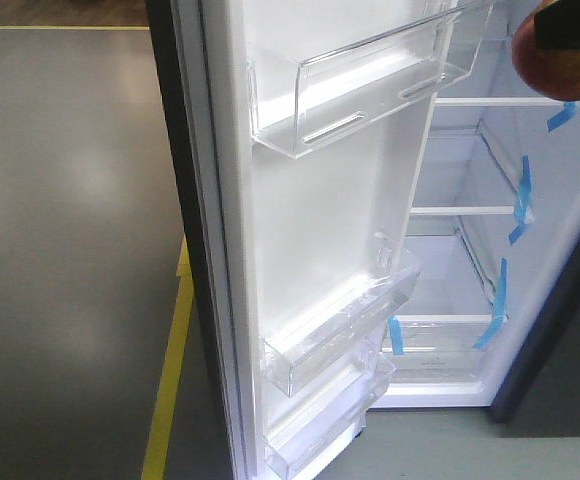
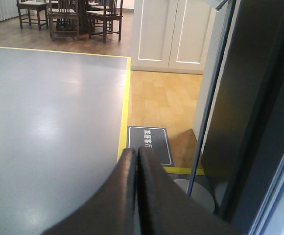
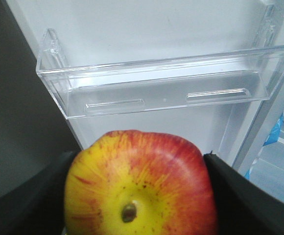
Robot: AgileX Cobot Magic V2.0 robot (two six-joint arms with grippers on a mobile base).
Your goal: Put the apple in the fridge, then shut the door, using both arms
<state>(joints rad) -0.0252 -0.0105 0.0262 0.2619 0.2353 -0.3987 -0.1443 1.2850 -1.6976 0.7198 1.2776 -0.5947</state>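
The apple (image 3: 147, 166) is held in the right gripper (image 3: 141, 198). Black fingers (image 3: 240, 196) press on both sides of it, spread to the apple's width. The skin is red over yellow, with the dark pit in its end facing the wrist camera.

In the right wrist view the apple hangs close to the door (image 1: 320, 220), on its white inner side and below the top bin (image 3: 166, 88). In the front view it shows at the top right corner, right of the door, in front of the open fridge (image 1: 470, 260). It is not on a shelf yet.

The door stands wide open. The clear top bin juts out from the door lining just beside the apple. Two lower bins (image 1: 340, 345) stick out further down the door. Right of the door are white-edged glass shelves (image 1: 470, 210) with blue tape (image 1: 520, 190) strips at their right ends.

The left gripper (image 2: 137, 156) is on the door's outer side, near its dark face. Its fingers are pressed together with nothing between them.

Left of the door is grey floor (image 2: 49, 122) with a yellow line (image 2: 125, 107) along its edge. Beyond the line are wood floor (image 2: 161, 98) and a dark mat (image 2: 149, 144) with writing. Far behind the door stand a white cabinet (image 2: 171, 34) and chairs (image 2: 63, 14).
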